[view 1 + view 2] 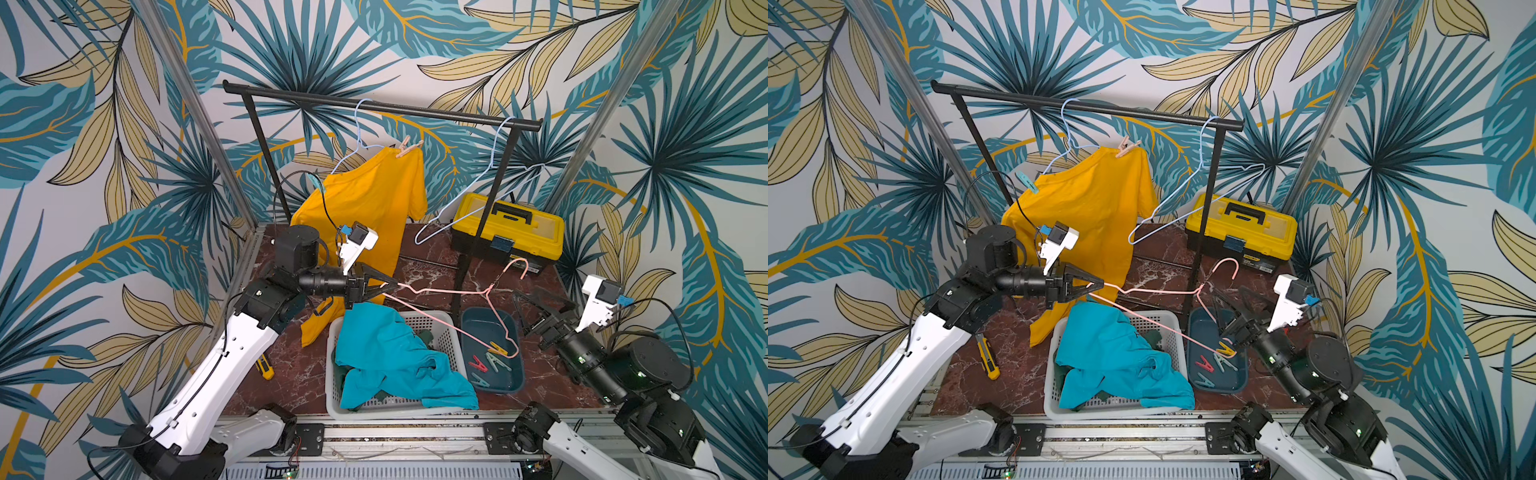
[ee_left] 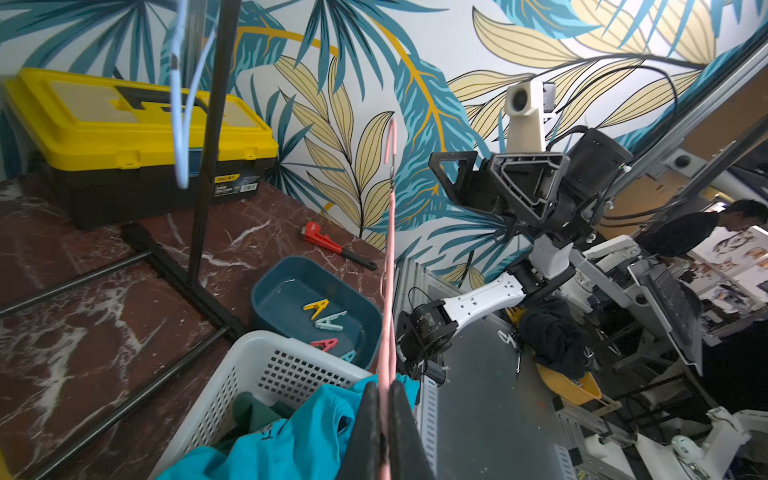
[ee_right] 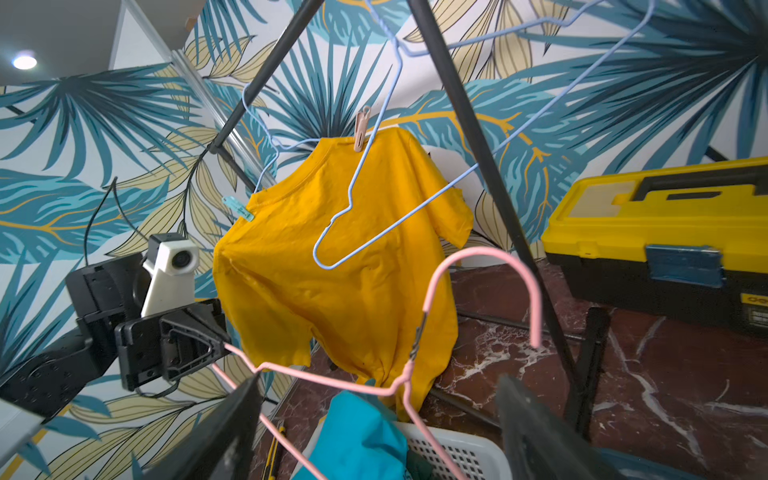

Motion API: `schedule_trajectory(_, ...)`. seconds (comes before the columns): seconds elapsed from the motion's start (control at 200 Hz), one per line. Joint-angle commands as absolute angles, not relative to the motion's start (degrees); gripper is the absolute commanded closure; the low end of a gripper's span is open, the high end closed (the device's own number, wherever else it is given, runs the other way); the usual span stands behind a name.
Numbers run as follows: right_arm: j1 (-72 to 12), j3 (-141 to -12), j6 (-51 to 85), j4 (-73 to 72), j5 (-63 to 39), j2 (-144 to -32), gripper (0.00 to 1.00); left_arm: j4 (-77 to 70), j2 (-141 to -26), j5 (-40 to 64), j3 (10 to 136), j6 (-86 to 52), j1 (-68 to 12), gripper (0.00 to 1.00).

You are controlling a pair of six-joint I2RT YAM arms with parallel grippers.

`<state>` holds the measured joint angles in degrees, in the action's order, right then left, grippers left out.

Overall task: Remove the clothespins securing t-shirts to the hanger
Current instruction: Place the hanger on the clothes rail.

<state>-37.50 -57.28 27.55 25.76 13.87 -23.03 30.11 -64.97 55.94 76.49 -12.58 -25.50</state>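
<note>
With the left hand [image 1: 384,286] clamped on the bare pink hanger [image 1: 449,291] and the right hand [image 1: 527,299] spread wide and empty, the tan clothespin [image 1: 408,147] and teal clothespin [image 1: 314,179] pinning the hanging yellow t-shirt [image 1: 374,199] look light and springy, likely best squeezed at their tail ends.

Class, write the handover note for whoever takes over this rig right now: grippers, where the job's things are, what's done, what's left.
Left gripper: shut on the bare pink hanger. Right gripper: open, empty, near the blue tray.
Done: four clothespins lie in the tray; turquoise t-shirt and green t-shirt are in the white basket.
Remaining: the yellow t-shirt hangs on the rail, pinned by a tan clothespin and a teal clothespin. Remove both.
</note>
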Motion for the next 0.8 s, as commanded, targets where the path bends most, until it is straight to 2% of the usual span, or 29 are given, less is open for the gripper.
schedule_trajectory(0.0, -37.5, -55.1, 27.8, 26.8, 19.7, -20.1, 0.05, 35.7, -62.4, 51.3, 79.2, -6.2, -25.2, 1.00)
schedule_trajectory(0.115, -37.5, -54.8, 26.6, 27.0, 18.9, -19.2, 0.01, 35.9, -58.6, 44.5, 77.3, -4.2, -25.1, 1.00)
schedule_trajectory(0.23, -37.5, -55.5, 26.0, 28.1, 19.5, -20.4, 0.01, 35.9, -56.2, 39.9, 77.7, -3.9, -25.0, 1.00)
schedule_trajectory(0.521, -37.5, -54.4, 25.2, 26.6, 19.6, -21.6, 0.00, 38.7, -50.8, 37.8, 78.0, -1.6, -24.8, 1.00)
schedule_trajectory(0.796, -37.4, -54.6, 25.2, 25.9, 17.6, -24.5, 0.00, 45.2, -44.2, 23.6, 78.7, 2.7, -24.8, 1.00)
